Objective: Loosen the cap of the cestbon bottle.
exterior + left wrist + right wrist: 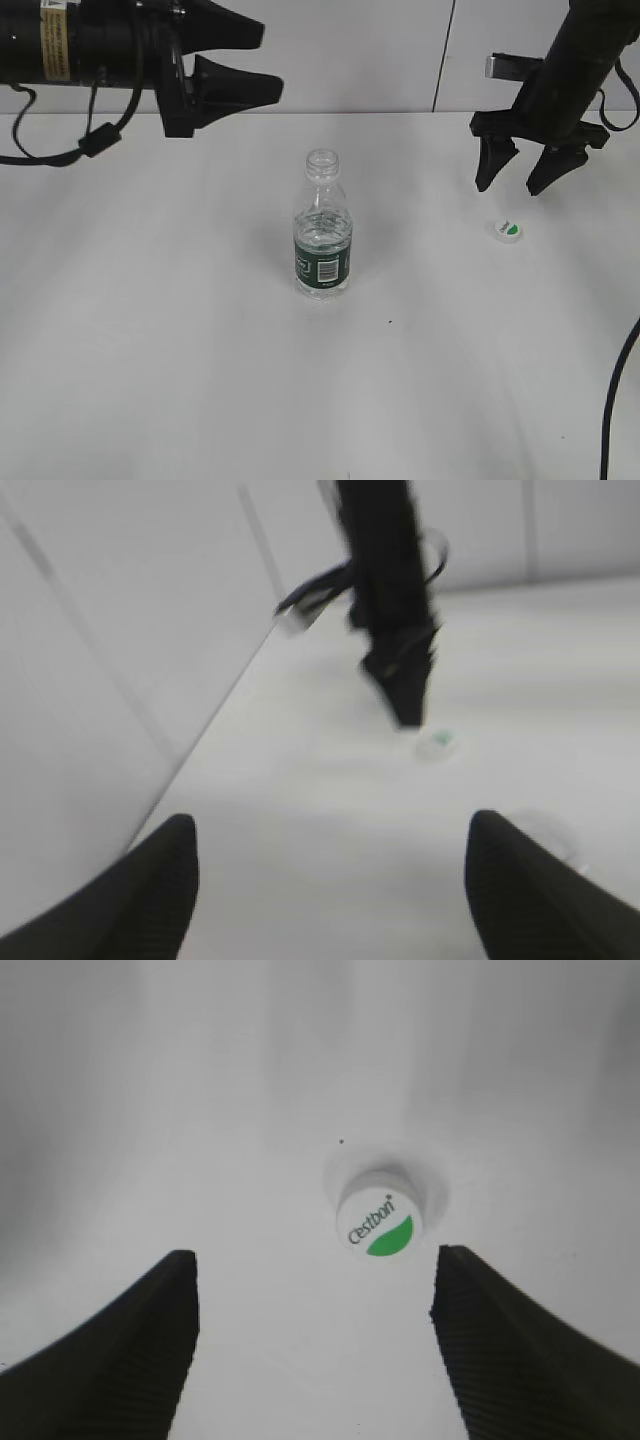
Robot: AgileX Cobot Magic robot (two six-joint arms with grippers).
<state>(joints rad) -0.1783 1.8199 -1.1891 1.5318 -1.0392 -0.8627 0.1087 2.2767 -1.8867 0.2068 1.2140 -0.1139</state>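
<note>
The cestbon bottle [323, 228] stands upright mid-table with an open neck, no cap on it. The cap [508, 230] lies apart on the table at the right, white with a green patch; it also shows in the right wrist view [380, 1223] and blurred in the left wrist view [438, 743]. My right gripper [520, 185] is open and empty, hanging just above and behind the cap; its fingers [315, 1280] frame bare table below the cap. My left gripper [268, 62] is open and empty, raised at the upper left, away from the bottle; its fingers [330, 865] show only table.
The white table [150, 330] meets a pale back wall [350, 50]. A black cable [615, 400] hangs at the right edge. The right arm [390, 600] shows in the left wrist view.
</note>
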